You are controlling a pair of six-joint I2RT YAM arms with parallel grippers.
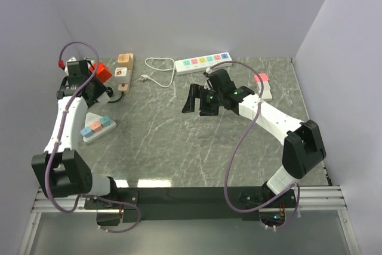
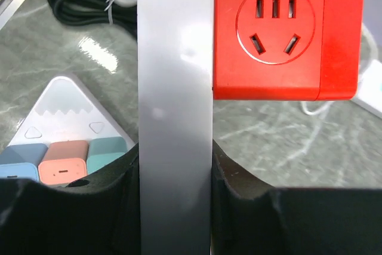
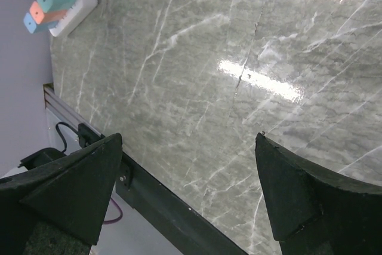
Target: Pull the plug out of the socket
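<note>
- Your left fingers (image 2: 245, 198) are clenching an upright white slab (image 2: 176, 88), one pressing on each side of it, close to the far-left corner of the worktop (image 1: 179, 147).
- A red socket block (image 2: 280, 34) is sitting tight against that slab, its round five-hole face turned toward the wrist camera.
- Your right fingers (image 3: 71, 189) are hanging released and spread wide over the middle of the worktop, gripping nothing.
- A white triangular base (image 1: 98, 126) near the left edge is carrying three blocks: blue, salmon and teal.
- A long white strip (image 1: 203, 63) is lying along the far edge, with a wooden strip (image 1: 125, 70) to its left.
- The plug is hard for you to single out. A tied bundle of black cord (image 2: 83, 7) is showing, lying by the wooden strip's near end beside your left arm, and you cannot tell where it ends.
- The left wrist view is cutting the slab off at top and bottom.
</note>
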